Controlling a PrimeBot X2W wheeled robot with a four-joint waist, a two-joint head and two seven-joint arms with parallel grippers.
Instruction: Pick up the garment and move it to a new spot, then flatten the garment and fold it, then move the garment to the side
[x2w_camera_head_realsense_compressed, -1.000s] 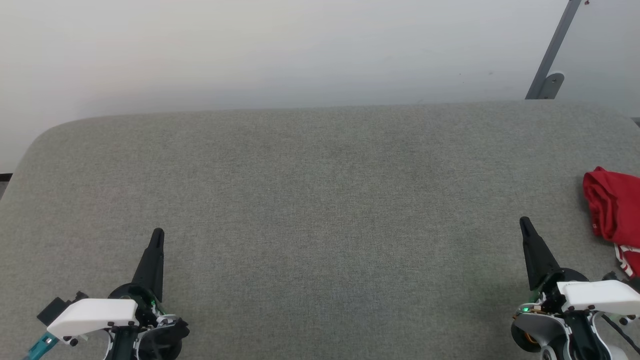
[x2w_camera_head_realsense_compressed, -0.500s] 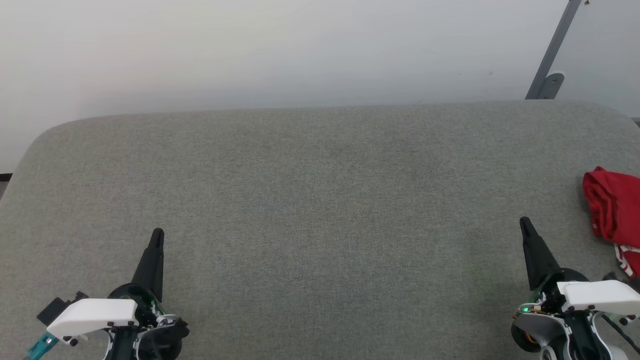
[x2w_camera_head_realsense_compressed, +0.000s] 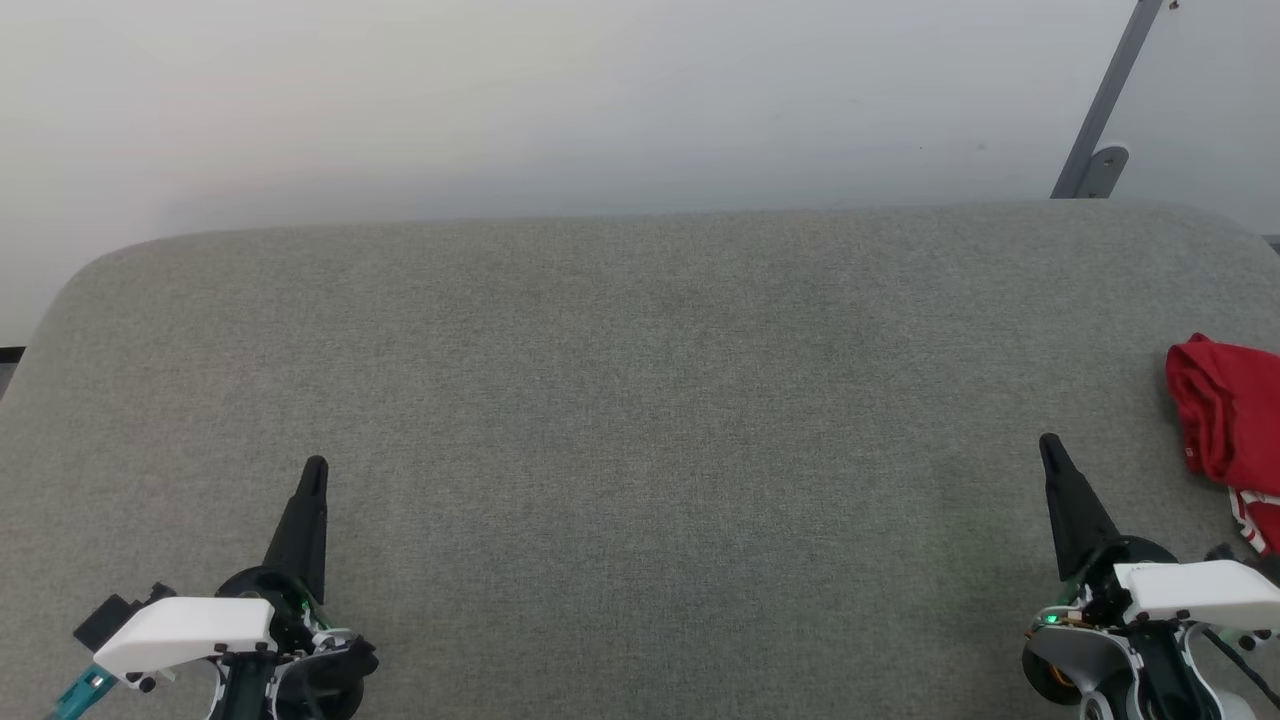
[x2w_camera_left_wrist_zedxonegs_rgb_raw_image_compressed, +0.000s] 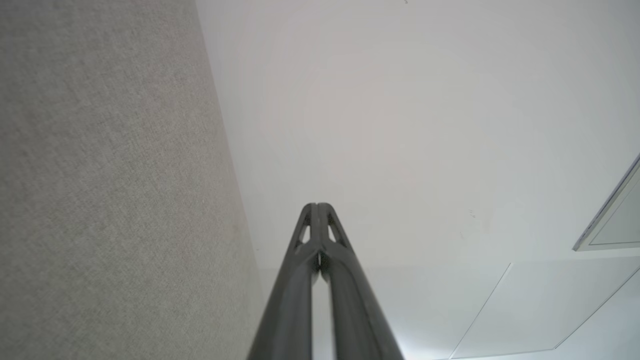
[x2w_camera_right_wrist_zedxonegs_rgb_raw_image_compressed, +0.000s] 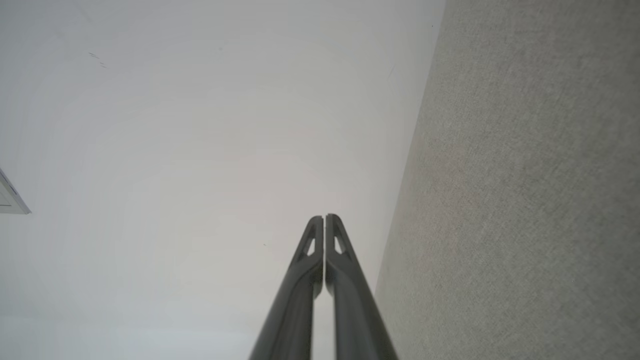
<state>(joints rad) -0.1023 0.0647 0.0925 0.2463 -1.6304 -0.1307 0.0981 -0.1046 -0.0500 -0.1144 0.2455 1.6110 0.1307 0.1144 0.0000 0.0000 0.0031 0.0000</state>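
The garment (x2w_camera_head_realsense_compressed: 1228, 420), a bunched red heap with a bit of red-and-white striped trim at its lower end, lies at the right edge of the grey table (x2w_camera_head_realsense_compressed: 640, 400) and is cut off by the head view's border. My right gripper (x2w_camera_head_realsense_compressed: 1050, 445) is shut and empty, a short way to the left of the garment and nearer to me. At the lower left my left gripper (x2w_camera_head_realsense_compressed: 315, 468) is shut and empty too, far from the garment. In each wrist view the two dark fingers meet at their tips: left gripper (x2w_camera_left_wrist_zedxonegs_rgb_raw_image_compressed: 317, 205), right gripper (x2w_camera_right_wrist_zedxonegs_rgb_raw_image_compressed: 324, 216).
A pale wall (x2w_camera_head_realsense_compressed: 600, 100) rises behind the table's far edge. A grey metal strut with a bracket (x2w_camera_head_realsense_compressed: 1100, 160) leans at the upper right. The table's corners are rounded.
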